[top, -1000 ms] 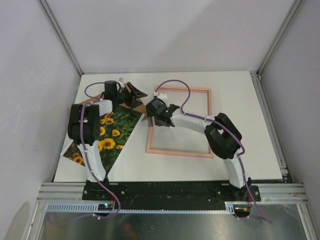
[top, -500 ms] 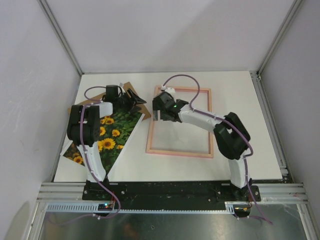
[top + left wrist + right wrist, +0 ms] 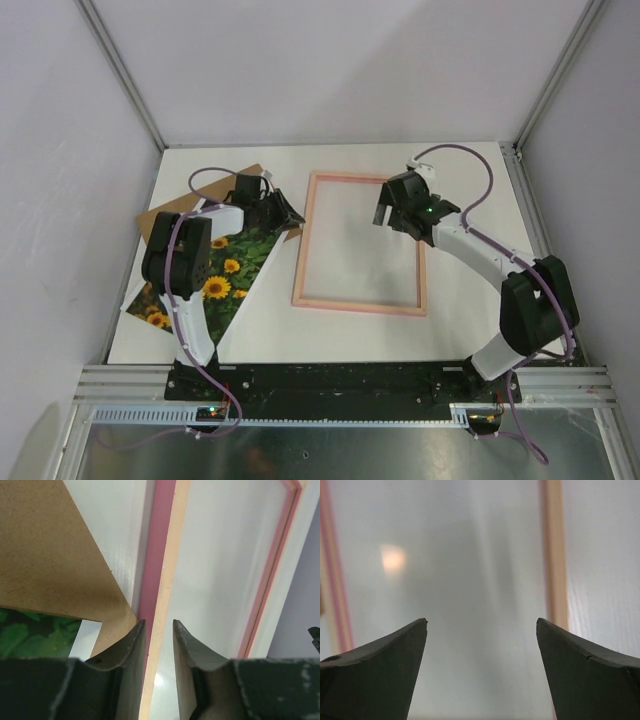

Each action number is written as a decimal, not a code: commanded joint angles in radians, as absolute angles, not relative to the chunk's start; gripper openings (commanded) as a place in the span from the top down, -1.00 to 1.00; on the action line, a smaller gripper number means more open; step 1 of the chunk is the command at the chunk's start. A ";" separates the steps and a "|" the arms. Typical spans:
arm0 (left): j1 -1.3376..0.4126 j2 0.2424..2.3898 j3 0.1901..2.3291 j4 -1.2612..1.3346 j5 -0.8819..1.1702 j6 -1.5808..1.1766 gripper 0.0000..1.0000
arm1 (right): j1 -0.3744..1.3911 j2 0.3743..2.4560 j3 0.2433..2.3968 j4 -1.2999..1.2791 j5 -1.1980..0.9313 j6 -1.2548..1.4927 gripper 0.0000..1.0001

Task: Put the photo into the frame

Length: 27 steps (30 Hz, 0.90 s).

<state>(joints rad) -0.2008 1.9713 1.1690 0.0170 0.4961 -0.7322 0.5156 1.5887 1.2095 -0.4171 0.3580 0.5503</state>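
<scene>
The frame (image 3: 358,306), thin pale pink rails, lies flat in the middle of the table. The photo (image 3: 222,290), sunflowers on green, lies at the left, partly under my left arm. My left gripper (image 3: 288,220) is at the frame's left rail. In the left wrist view its jaws (image 3: 159,622) stand narrowly apart, and the rail (image 3: 165,555) shows between them, with nothing held. My right gripper (image 3: 383,215) hangs over the frame's right part, open wide and empty (image 3: 482,622). The right rail (image 3: 552,555) shows beyond it.
A plain brown backing board (image 3: 160,215) lies at the far left, under the photo's far end. Its corner (image 3: 45,545) reaches close to the frame's left rail, with a strip of green photo (image 3: 20,635) below it. White walls enclose the table.
My right gripper has left the frame's left rail and swung across to its right side. My left gripper has moved right and nearer, to the left rail. The board's raised corner now lies lower.
</scene>
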 commanded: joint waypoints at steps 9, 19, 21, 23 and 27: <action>-0.265 2.012 1.259 -0.069 0.406 -0.641 0.55 | 0.411 1.440 1.063 -0.381 0.320 0.559 -0.89; -0.328 2.053 1.307 -0.090 0.401 -0.638 0.58 | 0.379 1.407 1.032 -0.379 0.305 0.553 -0.88; -0.343 2.058 1.316 -0.093 0.401 -0.642 0.60 | 0.373 1.398 1.025 -0.380 0.305 0.552 -0.88; -0.359 2.061 1.321 -0.093 0.397 -0.648 0.61 | 0.366 1.390 1.019 -0.383 0.304 0.553 -0.88; -0.398 2.072 1.330 -0.094 0.388 -0.659 0.61 | 0.350 1.366 1.004 -0.390 0.302 0.554 -0.88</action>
<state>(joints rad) -0.3523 2.0510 1.2911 -0.0795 0.4034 -0.6708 0.3672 1.4185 1.0157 -0.4046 0.3031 0.5495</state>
